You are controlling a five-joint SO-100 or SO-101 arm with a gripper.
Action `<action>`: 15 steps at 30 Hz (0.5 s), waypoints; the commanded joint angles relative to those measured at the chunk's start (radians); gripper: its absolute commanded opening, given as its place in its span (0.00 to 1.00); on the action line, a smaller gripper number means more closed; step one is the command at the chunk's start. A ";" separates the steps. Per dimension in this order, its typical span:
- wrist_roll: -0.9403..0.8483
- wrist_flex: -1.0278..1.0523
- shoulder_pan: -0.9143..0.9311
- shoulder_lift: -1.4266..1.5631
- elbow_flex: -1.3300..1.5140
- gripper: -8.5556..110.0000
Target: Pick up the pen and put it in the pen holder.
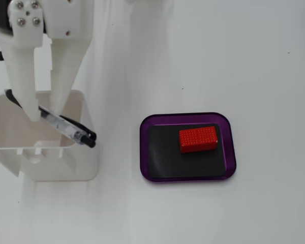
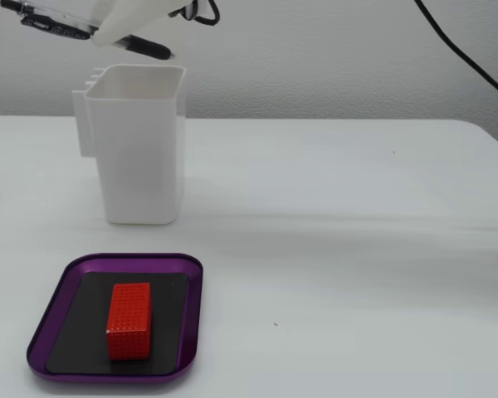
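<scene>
The pen, with a clear barrel and black ends, hangs slanted over the open top of the white pen holder. My gripper is shut on the pen's middle. One black end of the pen sticks out past the holder's right rim in the top-down fixed view. In the side-on fixed view the pen is held just above the rim of the holder, tilted down to the right, with my gripper at the top edge.
A flat purple-rimmed tray with a black centre holds a red block, right of the holder. In the side-on fixed view the tray and block lie in front of the holder. A black cable hangs at top right.
</scene>
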 commanded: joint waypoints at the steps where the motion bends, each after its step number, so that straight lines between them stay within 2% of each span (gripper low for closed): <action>1: 0.005 0.006 -0.005 0.017 -0.043 0.07; 15: -0.006 0.021 -0.006 0.017 -0.043 0.09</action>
